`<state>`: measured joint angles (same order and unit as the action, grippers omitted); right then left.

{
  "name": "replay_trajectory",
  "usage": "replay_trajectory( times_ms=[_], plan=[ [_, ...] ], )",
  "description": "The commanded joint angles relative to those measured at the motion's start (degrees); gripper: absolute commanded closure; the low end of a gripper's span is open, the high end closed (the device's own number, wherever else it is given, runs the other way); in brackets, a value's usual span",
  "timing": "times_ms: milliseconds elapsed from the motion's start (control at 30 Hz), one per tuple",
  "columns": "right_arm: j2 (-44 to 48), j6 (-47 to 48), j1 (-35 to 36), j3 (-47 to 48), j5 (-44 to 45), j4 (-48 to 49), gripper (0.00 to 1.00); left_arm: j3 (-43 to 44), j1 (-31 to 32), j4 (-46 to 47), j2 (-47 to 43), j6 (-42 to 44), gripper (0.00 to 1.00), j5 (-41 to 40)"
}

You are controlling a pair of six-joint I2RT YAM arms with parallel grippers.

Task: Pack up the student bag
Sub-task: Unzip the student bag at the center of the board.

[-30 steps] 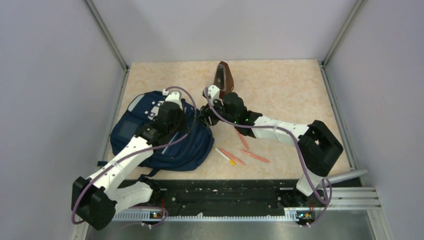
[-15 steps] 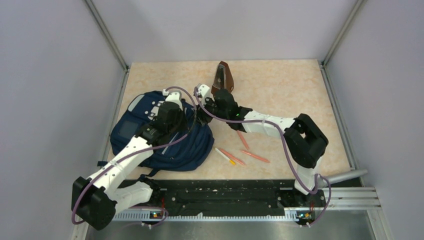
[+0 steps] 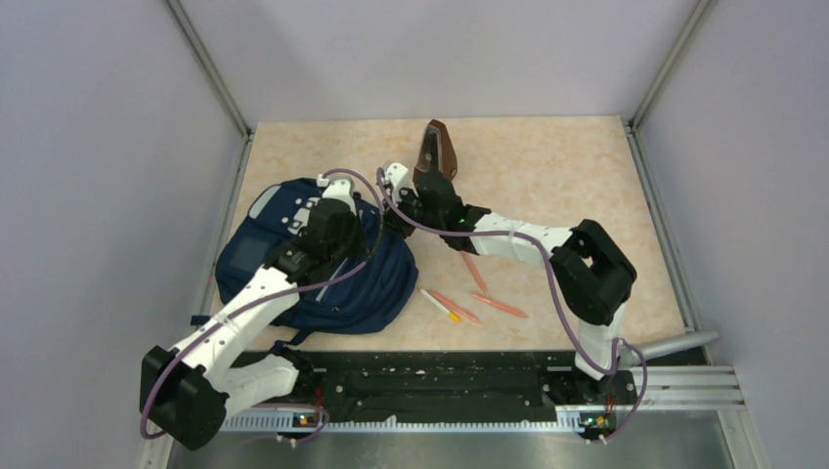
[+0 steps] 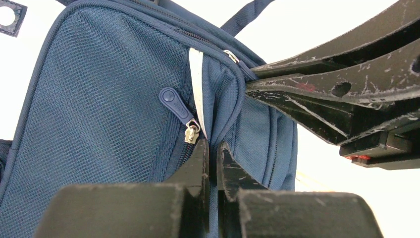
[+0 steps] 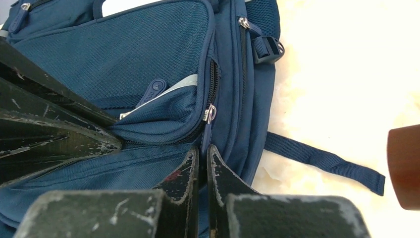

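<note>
I see the student bag (image 3: pixel 376 288) lying flat on the table (image 3: pixel 547 166), over at 9 o'clock. My left claw (image 4: pixel 212 148) sits on top of the bag, and it is squeezed tight on a fold of the blue cloth, right by a little silver zip (image 4: pixel 191 133). My right claw (image 5: pixel 202 153) comes in from 3 o'clock and meets the bag's edge. It is pressed together too, and I think it pinches the blue pull strap (image 5: pixel 205 134) that hangs under a zip, but the view is tight. A brown case (image 3: pixel 436 151) lies at 12 o'clock. Some orange pens (image 3: pixel 479 298) lie at 4 o'clock from the bag, apart from it
</note>
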<state>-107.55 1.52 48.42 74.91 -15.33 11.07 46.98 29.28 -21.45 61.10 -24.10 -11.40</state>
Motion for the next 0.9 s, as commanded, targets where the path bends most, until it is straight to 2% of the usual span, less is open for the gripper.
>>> replay_trajectory(
  times_ms=[0, 400, 633, 733, 800, 867],
  plan=[
    [1.62, 1.05, 0.68, -1.12, -1.1, 3.29, 1.0, 0.77, 0.29, 4.84, -1.38, -1.32, 1.0, 2.02],
    [9.9, -1.08, 5.71, -9.19, 1.9, 6.03, 1.0, 0.74, -0.2, 9.22, 2.73, -2.78, 1.0, 1.68],
    [10.85, -3.97, 6.96, -10.96, 0.93, 6.14, 1.0, 0.39, -0.51, 11.88, 4.72, -3.58, 1.0, 3.4],
    [10.83, -6.18, 7.21, -11.69, 3.37, 7.02, 1.0, 0.78, -0.45, 11.75, 4.96, -3.23, 0.99, 3.84],
    [10.79, -7.68, 7.13, -11.47, 7.59, 6.47, 1.0, 0.71, -0.5, 10.64, 3.93, -2.63, 0.88, 3.4],
    [10.66, -8.43, 6.81, -10.52, 11.68, 5.0, 1.0, 0.14, -0.51, 8.91, 2.16, -1.89, 0.68, 3.15]
  ],
)
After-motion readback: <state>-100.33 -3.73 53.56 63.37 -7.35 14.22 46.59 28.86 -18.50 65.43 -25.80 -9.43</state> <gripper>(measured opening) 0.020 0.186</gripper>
